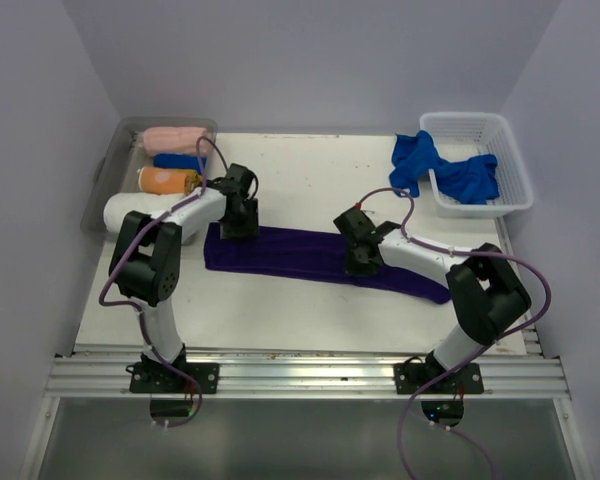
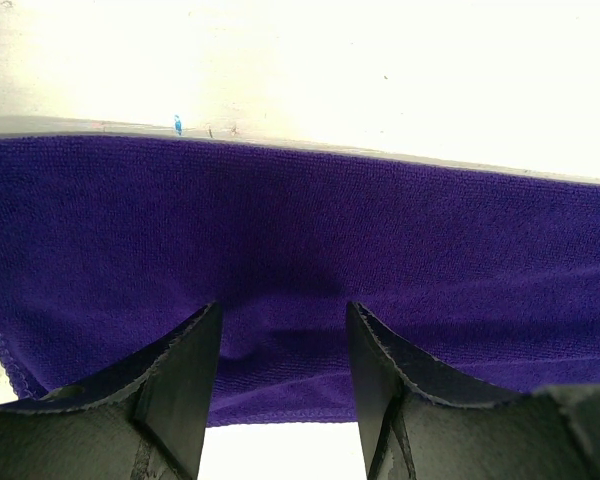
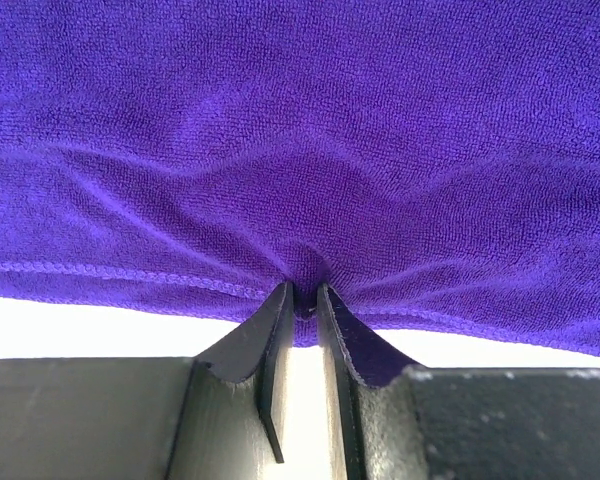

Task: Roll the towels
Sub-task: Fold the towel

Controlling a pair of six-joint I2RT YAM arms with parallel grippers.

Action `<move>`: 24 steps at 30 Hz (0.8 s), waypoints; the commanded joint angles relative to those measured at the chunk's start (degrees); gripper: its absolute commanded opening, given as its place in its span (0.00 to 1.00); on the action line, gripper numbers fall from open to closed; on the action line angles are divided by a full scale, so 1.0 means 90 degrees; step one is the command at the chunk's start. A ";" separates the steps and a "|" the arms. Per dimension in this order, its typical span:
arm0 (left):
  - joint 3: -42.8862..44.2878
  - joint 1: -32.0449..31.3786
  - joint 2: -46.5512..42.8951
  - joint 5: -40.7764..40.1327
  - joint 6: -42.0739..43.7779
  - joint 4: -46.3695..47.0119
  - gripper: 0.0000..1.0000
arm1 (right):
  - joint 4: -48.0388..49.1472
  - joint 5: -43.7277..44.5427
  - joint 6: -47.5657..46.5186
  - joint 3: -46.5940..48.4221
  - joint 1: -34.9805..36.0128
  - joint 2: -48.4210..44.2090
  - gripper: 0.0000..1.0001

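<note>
A dark purple towel (image 1: pixel 300 255) lies folded into a long strip across the middle of the table. My left gripper (image 1: pixel 240 228) stands open at its left end. In the left wrist view the two fingers straddle the towel's (image 2: pixel 300 230) near hem, with the gripper (image 2: pixel 283 315) holding nothing. My right gripper (image 1: pixel 360 265) is over the strip's right half. In the right wrist view its narrow jaws (image 3: pixel 305 293) pinch a small pucker of the towel's (image 3: pixel 300 130) hem. A royal blue towel hangs crumpled over the basket.
A white lattice basket (image 1: pixel 517 165) stands at the back right. A clear bin (image 1: pixel 115 150) at the back left holds rolled towels: peach (image 1: pixel 172 140), blue (image 1: pixel 177 160) and orange (image 1: pixel 165 180). A white roll (image 1: pixel 130 212) lies beside the left arm.
</note>
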 commanded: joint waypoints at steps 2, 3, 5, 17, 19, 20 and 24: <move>0.0048 0.0058 -0.0006 0.0024 0.0157 0.0045 0.56 | -0.0005 0.0133 0.0011 0.0046 0.0035 -0.0056 0.23; 0.0048 0.0058 -0.0006 0.0033 0.0147 0.0045 0.56 | -0.0005 0.0133 0.0011 0.0056 0.0035 -0.0066 0.24; 0.0038 0.0058 -0.0006 0.0043 0.0157 0.0055 0.56 | -0.0014 0.0152 0.0001 0.0066 0.0035 -0.0085 0.25; 0.0038 0.0058 -0.0006 0.0053 0.0176 0.0055 0.56 | -0.0044 0.0172 0.0001 0.0134 0.0064 -0.0017 0.12; 0.0038 0.0058 -0.0006 0.0063 0.0176 0.0065 0.56 | -0.0063 0.0221 0.0011 0.0134 0.0064 -0.0065 0.10; 0.0038 0.0058 0.0004 0.0063 0.0176 0.0065 0.56 | -0.0083 0.0231 0.0011 0.0134 0.0083 -0.0104 0.06; 0.0048 0.0058 0.0072 0.0024 0.0176 0.0045 0.56 | -0.0229 0.0250 0.0011 0.0173 0.0093 -0.0309 0.00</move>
